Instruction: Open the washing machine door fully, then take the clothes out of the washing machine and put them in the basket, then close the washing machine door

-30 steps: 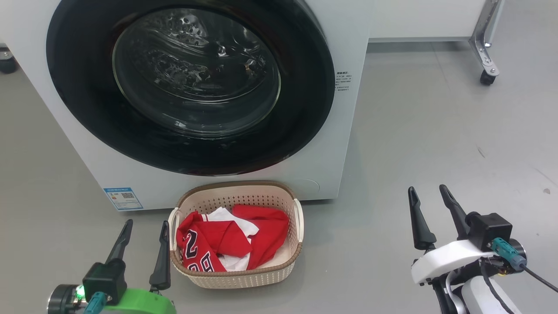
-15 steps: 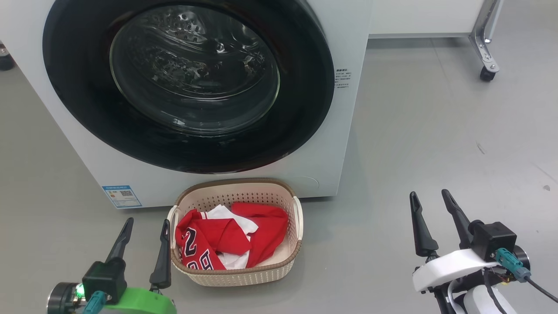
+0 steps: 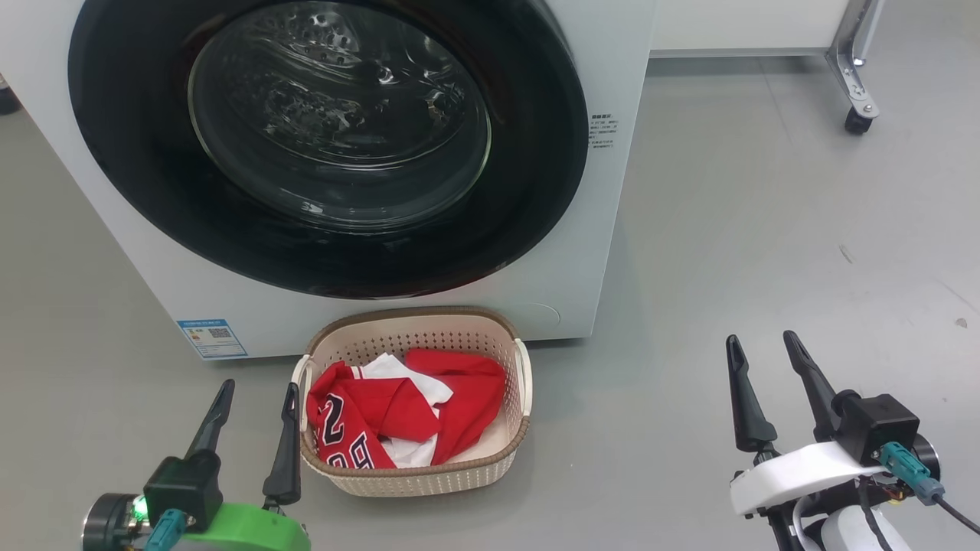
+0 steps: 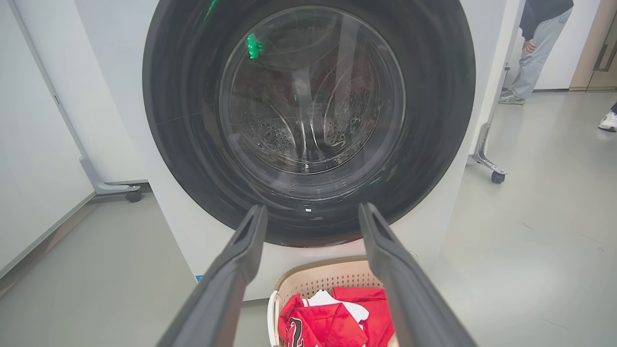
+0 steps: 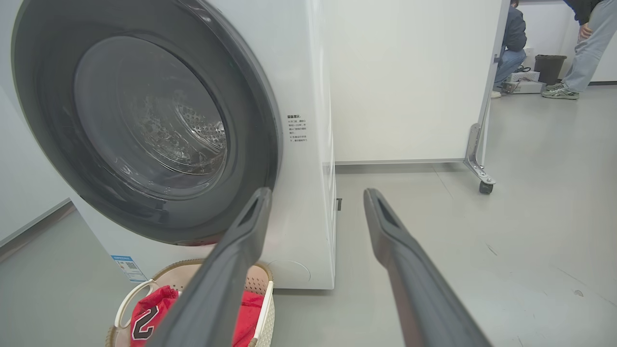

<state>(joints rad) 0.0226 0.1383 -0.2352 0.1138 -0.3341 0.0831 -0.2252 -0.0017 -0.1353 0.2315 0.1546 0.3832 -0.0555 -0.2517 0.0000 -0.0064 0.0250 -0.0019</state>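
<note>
The left tool (image 3: 258, 389) and right tool (image 3: 761, 338) stand spread, empty. The clothes (image 3: 406, 417), soft and light, lie bunched in the basket (image 3: 429, 314) on the floor (image 3: 766, 229). The rigid, glossy washing machine door (image 3: 138, 191) looks shut, and its handhold is hard to make out.

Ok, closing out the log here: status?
Left pincer, right pincer open, empty. Washing machine door shut; red clothes in basket. Person far off, not in the way.
</note>
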